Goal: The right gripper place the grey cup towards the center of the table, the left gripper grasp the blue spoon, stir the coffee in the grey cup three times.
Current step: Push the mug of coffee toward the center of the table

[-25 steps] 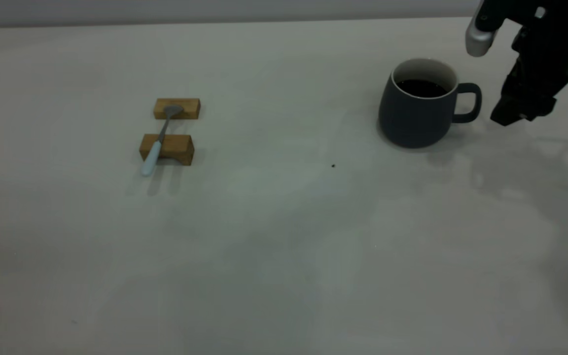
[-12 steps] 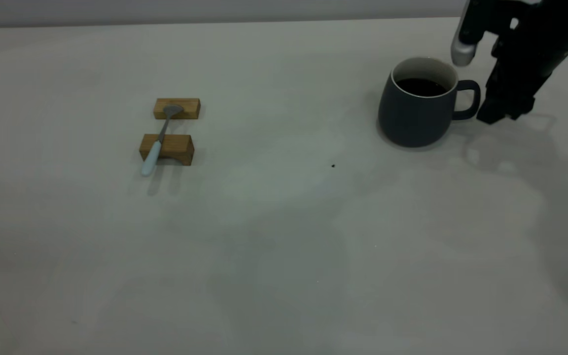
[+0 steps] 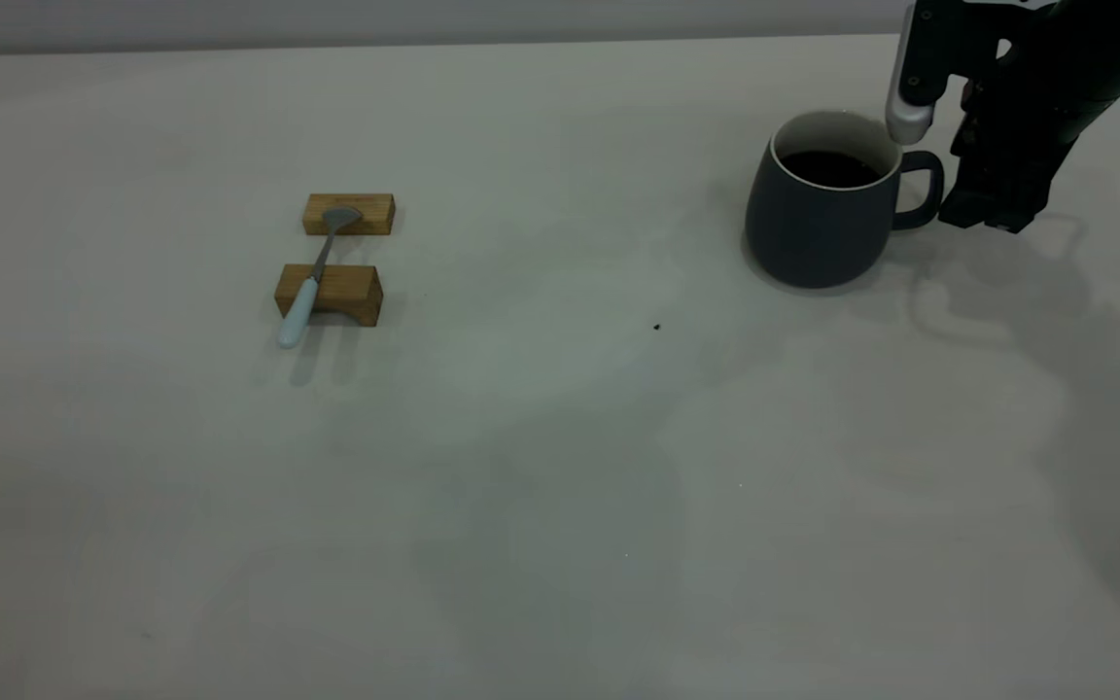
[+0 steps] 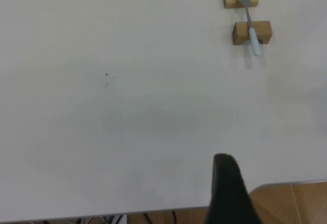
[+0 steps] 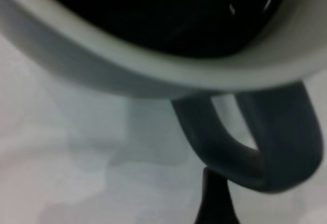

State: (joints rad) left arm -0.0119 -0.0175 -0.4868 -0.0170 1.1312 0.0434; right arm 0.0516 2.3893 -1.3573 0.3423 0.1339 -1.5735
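The grey cup stands at the table's far right, filled with dark coffee, its loop handle turned to the right. My right gripper is open and sits low, right against that handle. In the right wrist view one black finger lies just beside the handle, under the cup's rim. The blue spoon rests across two wooden blocks at the left. My left gripper hangs over the table's near edge, far from the spoon.
Two tan wooden blocks hold the spoon off the table. A tiny dark speck lies near the middle. A wooden floor shows past the table's edge in the left wrist view.
My right gripper has moved left and toward the back, from well right of the cup to right against its handle. The cup and spoon have stayed put.
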